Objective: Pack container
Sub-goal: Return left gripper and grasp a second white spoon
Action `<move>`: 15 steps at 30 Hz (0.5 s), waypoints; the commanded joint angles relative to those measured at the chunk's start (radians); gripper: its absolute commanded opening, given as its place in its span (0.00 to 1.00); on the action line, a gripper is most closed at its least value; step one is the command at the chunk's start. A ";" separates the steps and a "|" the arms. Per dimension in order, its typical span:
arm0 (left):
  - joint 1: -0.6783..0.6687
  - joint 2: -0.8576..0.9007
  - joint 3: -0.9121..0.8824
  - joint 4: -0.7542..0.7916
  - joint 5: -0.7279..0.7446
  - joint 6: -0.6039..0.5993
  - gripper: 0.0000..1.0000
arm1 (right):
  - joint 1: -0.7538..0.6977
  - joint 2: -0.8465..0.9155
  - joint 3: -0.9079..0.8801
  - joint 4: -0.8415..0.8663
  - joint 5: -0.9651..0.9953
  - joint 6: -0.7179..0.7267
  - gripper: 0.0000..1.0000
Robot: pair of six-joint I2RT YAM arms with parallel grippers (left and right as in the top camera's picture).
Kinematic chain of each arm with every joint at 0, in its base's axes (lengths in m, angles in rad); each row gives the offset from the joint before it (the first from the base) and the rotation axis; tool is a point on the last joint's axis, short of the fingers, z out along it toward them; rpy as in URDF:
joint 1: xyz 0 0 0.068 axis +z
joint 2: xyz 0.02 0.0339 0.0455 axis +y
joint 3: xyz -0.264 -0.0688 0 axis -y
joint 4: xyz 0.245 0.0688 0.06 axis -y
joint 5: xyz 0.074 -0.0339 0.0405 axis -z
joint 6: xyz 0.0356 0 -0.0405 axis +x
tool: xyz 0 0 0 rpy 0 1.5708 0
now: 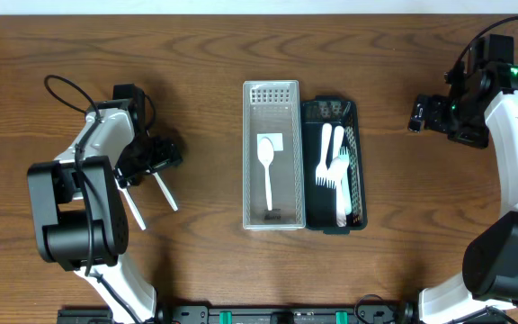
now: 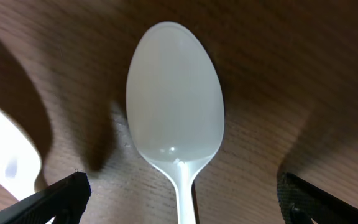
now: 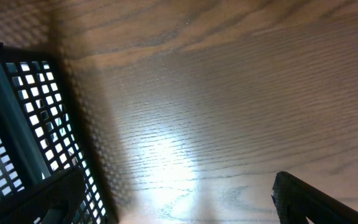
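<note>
A clear plastic tray [image 1: 272,214] stands mid-table with one white spoon [image 1: 266,162] inside. Beside it on the right, a black mesh basket [image 1: 355,171] holds several white forks [image 1: 333,162]. My left gripper [image 1: 157,155] is open low over the table at the left. In the left wrist view a white spoon [image 2: 174,99] lies on the wood between the open fingers [image 2: 182,193], not gripped. A second white utensil [image 2: 5,149] lies just left of it. Their handles show overhead [image 1: 166,191] [image 1: 135,209]. My right gripper [image 1: 418,115] is open and empty, right of the basket.
The basket's mesh wall [image 3: 17,124] fills the left of the right wrist view, with bare wood under the open fingers [image 3: 176,186]. The wooden table [image 1: 205,81] stretches between the left gripper and the tray.
</note>
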 commanded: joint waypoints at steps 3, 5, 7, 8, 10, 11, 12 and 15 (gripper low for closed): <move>-0.002 0.017 0.000 0.000 0.014 0.018 0.94 | 0.007 0.001 -0.003 0.003 -0.007 -0.010 0.99; -0.002 0.017 0.000 -0.001 0.014 0.017 0.80 | 0.007 0.001 -0.003 0.003 -0.007 -0.010 0.99; -0.002 0.017 0.000 -0.003 0.014 0.017 0.66 | 0.007 0.001 -0.003 0.003 -0.007 -0.010 0.99; -0.002 0.017 0.000 -0.003 0.014 0.017 0.59 | 0.007 0.001 -0.003 0.003 -0.007 -0.010 0.99; -0.002 0.017 0.000 -0.003 0.014 0.017 0.46 | 0.007 0.001 -0.003 0.003 -0.007 -0.010 0.99; -0.002 0.017 0.000 -0.003 0.014 0.017 0.42 | 0.006 0.001 -0.003 0.003 -0.007 -0.010 0.99; -0.002 0.017 0.000 -0.003 0.014 0.017 0.42 | 0.007 0.001 -0.003 0.003 -0.007 -0.010 0.99; -0.002 0.017 0.000 -0.003 0.014 0.017 0.35 | 0.007 0.001 -0.003 0.003 -0.007 -0.010 0.99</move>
